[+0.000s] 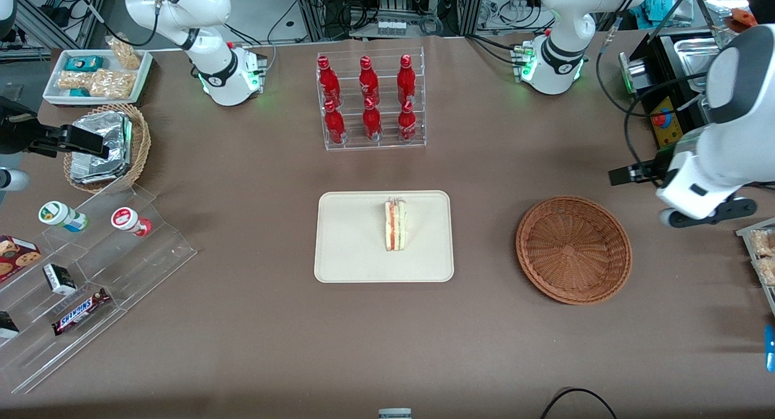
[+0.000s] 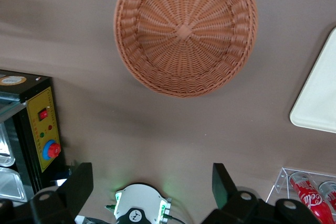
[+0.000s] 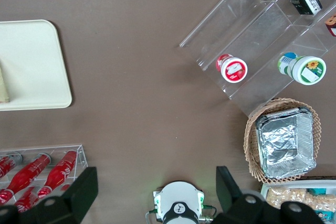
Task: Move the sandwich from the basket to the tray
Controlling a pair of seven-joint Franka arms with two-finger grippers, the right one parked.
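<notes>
From my front camera, starting at the parked arm's end of the table, I see a clear stepped display (image 1: 91, 273) with small cups, cartons and a chocolate bar, and farther from the camera a pale wicker basket holding foil packets (image 1: 100, 146). Mid-table, a clear rack of red bottles (image 1: 370, 101) stands farther from the camera than the tray (image 1: 345, 249). The sandwich (image 1: 396, 225) rests on that tray on its edge, filling layers facing up, toward the side nearest the basket (image 1: 573, 248). The basket sits well apart from the tray, toward the working arm's end, with nothing in it that I can make out. The gripper (image 1: 629, 174) hangs above the table just beside the basket's rim, a little farther from the camera than the basket. On the wrist feed I read its fingers (image 2: 224, 184) as spread wide with nothing between them, the basket (image 2: 185, 30) and a corner of the tray (image 2: 320, 98) below.
</notes>
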